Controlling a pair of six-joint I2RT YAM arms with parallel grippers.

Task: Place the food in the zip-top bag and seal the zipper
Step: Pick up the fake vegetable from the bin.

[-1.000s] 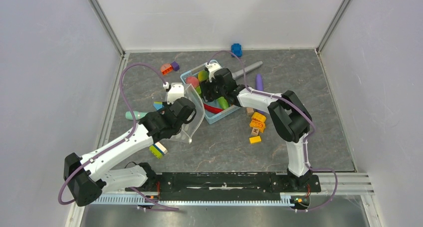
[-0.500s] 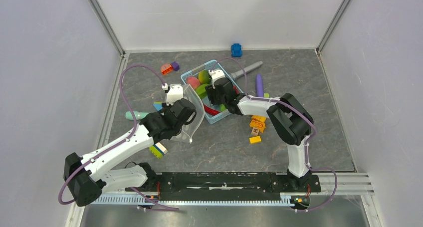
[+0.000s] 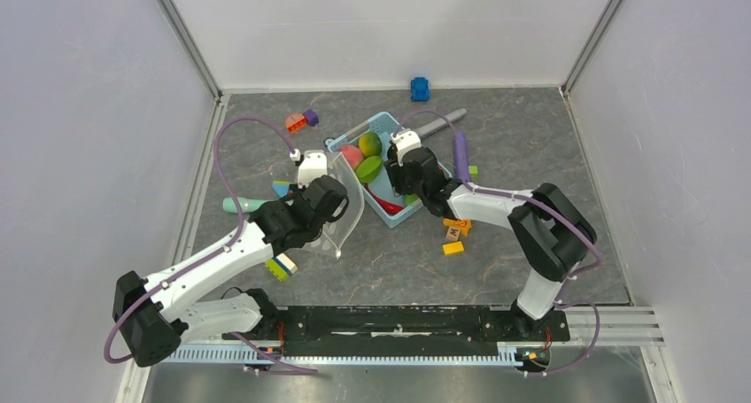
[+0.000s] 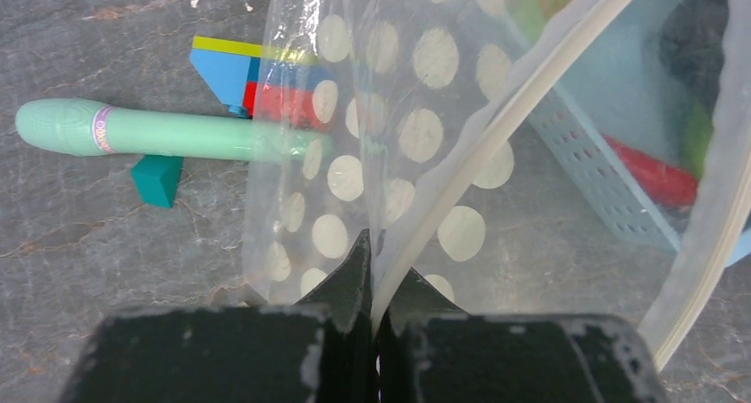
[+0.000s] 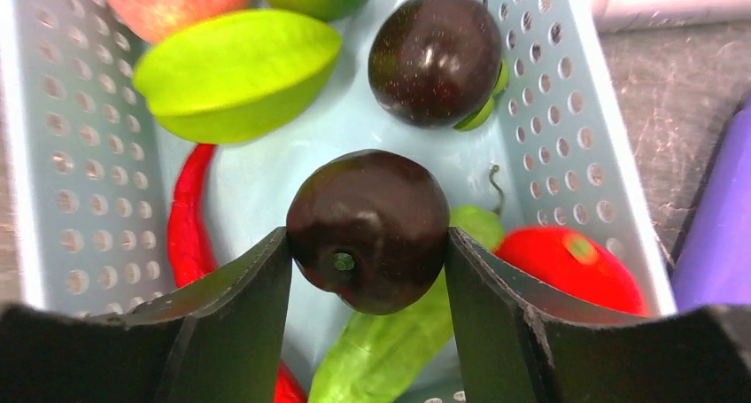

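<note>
My right gripper is shut on a dark brown round fruit, held just above the floor of the light-blue mesh basket. More food lies in the basket: a second dark fruit, a green star fruit, a red chili, a green pod, a red tomato. My left gripper is shut on the zipper at the mouth edge of the dotted zip-top bag. The bag stands open left of the basket.
A mint-green stick and coloured blocks lie left of the bag. A purple stick, a grey marker and lettered blocks lie right of the basket. A blue toy sits by the back wall.
My right gripper has shifted right inside the basket and closed onto the dark brown fruit. The basket has turned slightly. The left arm and the bag have stayed put.
</note>
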